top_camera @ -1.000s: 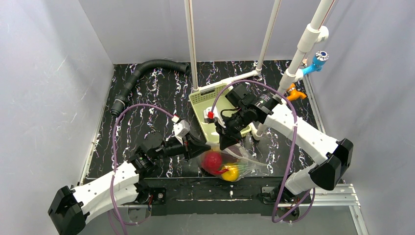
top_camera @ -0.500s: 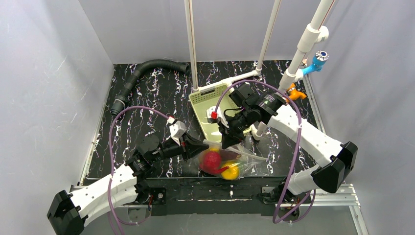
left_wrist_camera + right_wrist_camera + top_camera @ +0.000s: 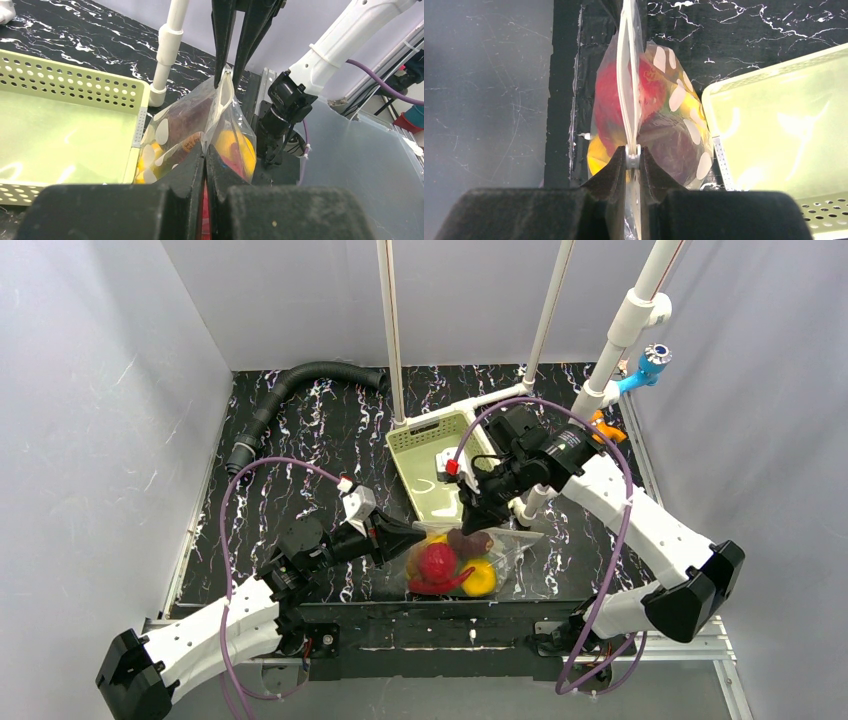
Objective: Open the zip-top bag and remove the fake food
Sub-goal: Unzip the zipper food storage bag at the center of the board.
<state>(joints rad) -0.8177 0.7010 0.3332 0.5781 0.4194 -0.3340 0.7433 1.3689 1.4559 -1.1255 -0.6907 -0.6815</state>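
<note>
In front of me: pale green slotted basket (image 3: 428, 480), centre | black ribbed hose (image 3: 262, 412), far left | orange clamp (image 3: 603, 428), blue fitting (image 3: 645, 368), by white pipe (image 3: 618, 345), far right | black marbled tabletop (image 3: 330, 420)

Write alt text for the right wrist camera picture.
Black jaws pinch the white zip strip of a clear, dotted zip-top bag holding red, yellow and dark red fake food. A pale green basket sits beside it on the black marbled table.
</note>
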